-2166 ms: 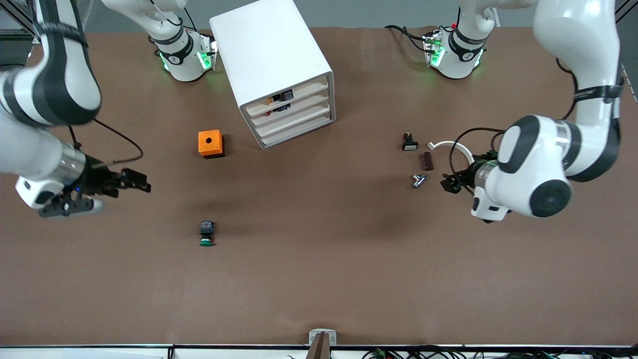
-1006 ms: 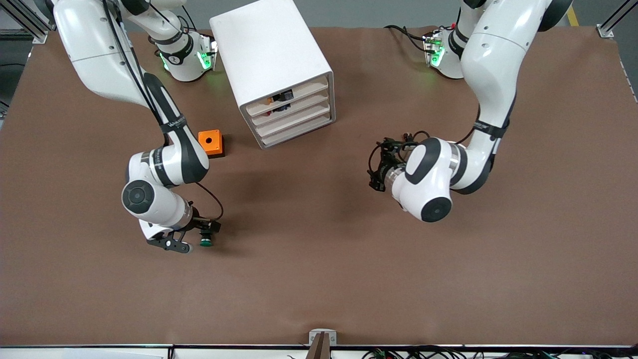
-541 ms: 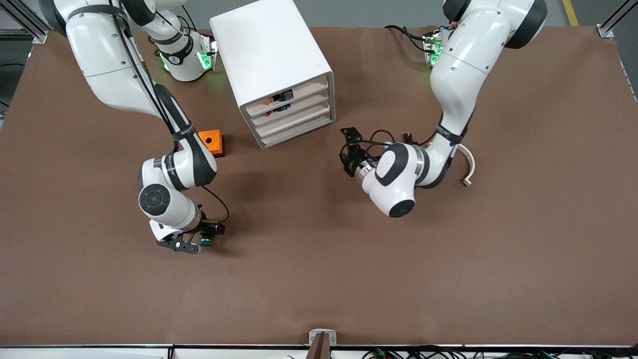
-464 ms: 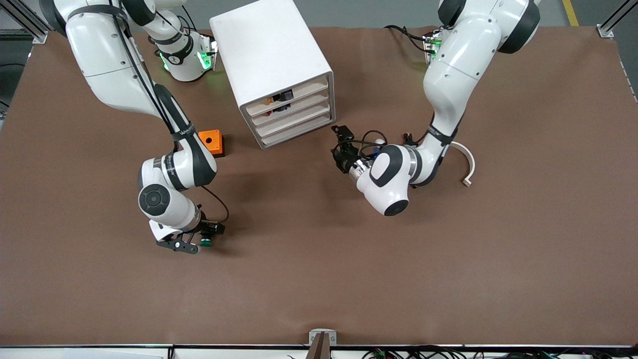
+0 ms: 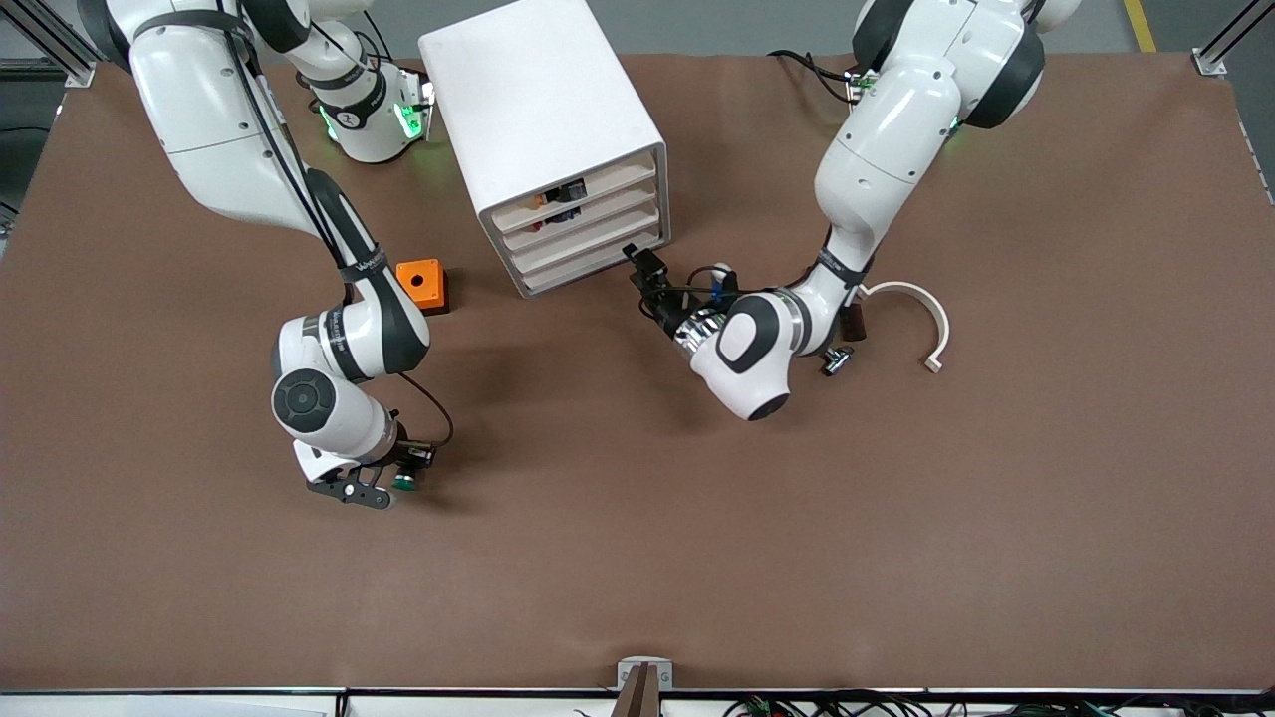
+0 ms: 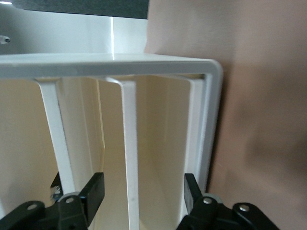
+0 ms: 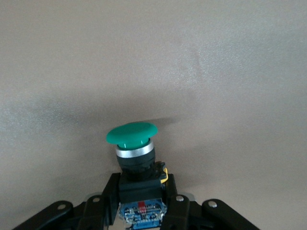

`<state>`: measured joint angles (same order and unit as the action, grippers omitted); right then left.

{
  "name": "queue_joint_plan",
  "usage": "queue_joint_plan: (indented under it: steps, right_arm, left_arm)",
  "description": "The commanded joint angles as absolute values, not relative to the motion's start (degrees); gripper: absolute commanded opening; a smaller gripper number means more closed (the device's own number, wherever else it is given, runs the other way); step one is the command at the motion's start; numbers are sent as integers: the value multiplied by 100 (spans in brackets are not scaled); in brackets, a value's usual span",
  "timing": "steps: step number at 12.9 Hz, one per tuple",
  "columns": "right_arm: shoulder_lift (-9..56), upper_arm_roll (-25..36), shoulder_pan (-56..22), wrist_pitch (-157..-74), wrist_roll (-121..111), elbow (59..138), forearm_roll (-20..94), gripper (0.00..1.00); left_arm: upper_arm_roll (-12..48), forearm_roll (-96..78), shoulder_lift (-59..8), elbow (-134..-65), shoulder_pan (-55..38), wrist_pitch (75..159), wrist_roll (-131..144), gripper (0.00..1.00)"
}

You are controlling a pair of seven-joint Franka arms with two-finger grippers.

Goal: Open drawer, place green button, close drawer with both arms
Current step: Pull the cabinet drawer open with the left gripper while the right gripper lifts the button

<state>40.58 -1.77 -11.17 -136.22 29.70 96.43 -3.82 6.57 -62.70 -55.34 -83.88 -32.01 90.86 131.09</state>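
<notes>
The white cabinet stands between the two arm bases, its four drawer fronts facing the front camera. The drawer, third from the top, is closed. My left gripper is at the cabinet's front corner toward the left arm's end. In the left wrist view it is open, with a finger on each side of that drawer's front lip. My right gripper is shut on the button. In the right wrist view its fingers clamp the black body, with the green cap sticking out.
An orange box with a hole sits beside the cabinet toward the right arm's end. A white curved piece, a dark brown piece and a small metal part lie by the left arm. Small parts show in the top drawer.
The left arm swung from its end of the table to the cabinet's front. The right arm came down to the button, closed on it and shifted it slightly.
</notes>
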Motion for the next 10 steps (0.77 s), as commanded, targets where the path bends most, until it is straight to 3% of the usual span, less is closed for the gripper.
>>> queue_joint_plan:
  steps: [1, 2, 4, 5, 7, 10]
  right_arm:
    - [4017, -211, -1090, -13396, 3129, 9545, -545, 4]
    - [3999, -211, -1090, -13386, 3129, 9528, -536, 3]
    - [3947, -193, -1081, -13351, 3103, 9466, -536, 1]
    - [3877, -193, -1055, -13246, 3085, 9466, -536, 1]
    - [3701, -193, -1020, -13018, 3085, 9466, -527, 1]
    - [3490, -202, -1020, -12789, 3111, 9466, -475, 0]
  left_arm:
    - [606, -6530, -5651, -8262, -3489, 9044, 13447, 67]
    - [606, -6591, -5660, -8262, -3507, 9044, 13482, 66]
    - [606, -6645, -5695, -8262, -3656, 9044, 13474, 50]
    - [606, -6636, -5695, -8262, -3691, 9044, 13430, 37]
    - [598, -6653, -5695, -8262, -3657, 9157, 13369, 0]
    - [589, -6733, -5660, -8262, -3587, 9308, 13254, 0]
